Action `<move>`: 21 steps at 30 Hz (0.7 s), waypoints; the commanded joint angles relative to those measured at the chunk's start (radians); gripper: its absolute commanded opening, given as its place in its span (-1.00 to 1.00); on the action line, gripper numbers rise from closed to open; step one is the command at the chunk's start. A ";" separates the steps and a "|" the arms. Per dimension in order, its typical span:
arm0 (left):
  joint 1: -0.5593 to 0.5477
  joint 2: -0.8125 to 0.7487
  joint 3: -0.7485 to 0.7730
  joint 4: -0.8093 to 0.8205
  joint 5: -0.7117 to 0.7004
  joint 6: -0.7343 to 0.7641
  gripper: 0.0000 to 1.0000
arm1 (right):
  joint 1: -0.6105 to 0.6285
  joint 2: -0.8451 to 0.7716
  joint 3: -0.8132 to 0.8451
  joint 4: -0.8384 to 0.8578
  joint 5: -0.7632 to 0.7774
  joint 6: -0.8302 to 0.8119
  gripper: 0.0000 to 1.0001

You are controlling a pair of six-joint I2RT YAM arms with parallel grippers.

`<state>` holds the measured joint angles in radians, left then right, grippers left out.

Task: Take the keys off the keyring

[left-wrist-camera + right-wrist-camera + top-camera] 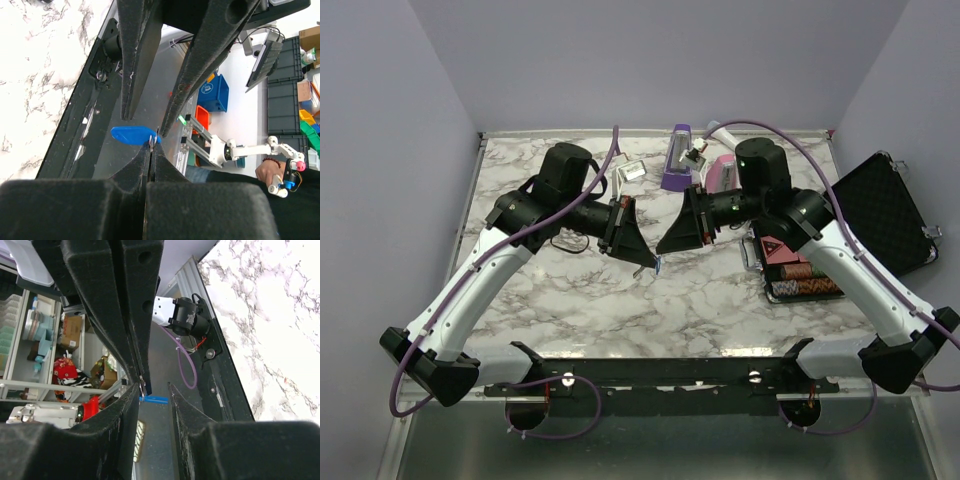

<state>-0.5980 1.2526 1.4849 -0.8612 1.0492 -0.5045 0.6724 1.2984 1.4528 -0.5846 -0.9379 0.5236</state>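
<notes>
Marble table [720,310], centre | left hand [150,150] pressed together, pinching key [131,135] by its metal end, possibly the ring | right hand [153,386] spread around key, above table | risk: off-centre closing twists key loose, it drops.

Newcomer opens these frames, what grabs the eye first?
Mid-table, left gripper and right gripper meet tip to tip: left shut on the metal end of a tiny blue key, right open astride it. Behind them, a purple metronome; far right, a black case.
</notes>
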 commanded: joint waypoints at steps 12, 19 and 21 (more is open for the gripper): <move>-0.006 0.011 0.021 0.022 -0.026 0.017 -1.00 | -0.005 0.021 0.020 0.008 -0.058 0.013 -0.99; -0.006 0.010 0.046 0.059 -0.069 -0.022 -1.00 | -0.005 -0.007 -0.020 0.095 -0.024 0.079 -0.99; -0.005 0.008 0.055 0.076 -0.084 -0.040 -1.00 | -0.005 -0.022 -0.041 0.133 0.002 0.104 -0.99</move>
<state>-0.5980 1.2625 1.4986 -0.8528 1.0187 -0.5129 0.6655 1.3117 1.4487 -0.5430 -0.9768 0.5632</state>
